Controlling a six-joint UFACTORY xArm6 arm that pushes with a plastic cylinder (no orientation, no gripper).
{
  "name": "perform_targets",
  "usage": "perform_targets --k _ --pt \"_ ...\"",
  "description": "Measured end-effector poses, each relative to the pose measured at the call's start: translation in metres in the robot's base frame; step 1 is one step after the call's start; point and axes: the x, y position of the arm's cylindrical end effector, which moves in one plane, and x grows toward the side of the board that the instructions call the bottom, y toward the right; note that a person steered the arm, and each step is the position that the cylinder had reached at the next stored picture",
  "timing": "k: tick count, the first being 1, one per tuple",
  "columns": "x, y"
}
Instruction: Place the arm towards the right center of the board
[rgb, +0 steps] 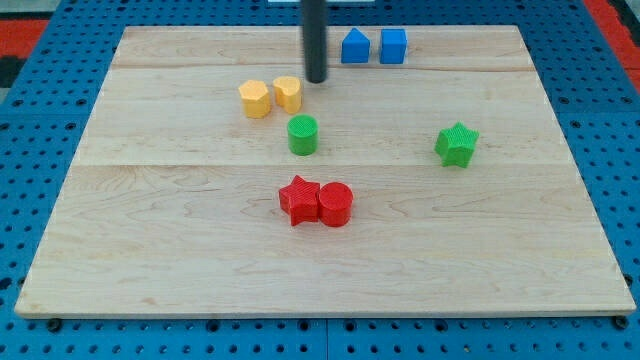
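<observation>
My tip (317, 79) is the lower end of a dark rod that comes down from the view's top, left of centre. It stands on the wooden board (200, 260) just up and right of two yellow blocks (255, 99) (288, 93), close to the right one. Two blue blocks (355, 47) (393, 46) lie to its upper right. A green cylinder (303, 134) lies just below it. A green star (457, 144) sits on the board's right side, far from my tip.
A red star (298, 200) and a red cylinder (336, 204) touch each other near the board's middle. A blue pegboard (40, 120) surrounds the board on all sides.
</observation>
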Motion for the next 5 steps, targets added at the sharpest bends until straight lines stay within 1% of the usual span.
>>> perform_targets --k 1,2,3,4,5 --pt "0.002 0.079" --pt "0.028 0.162" --pt "0.07 0.218" --pt "0.105 0.223" --pt "0.109 0.204"
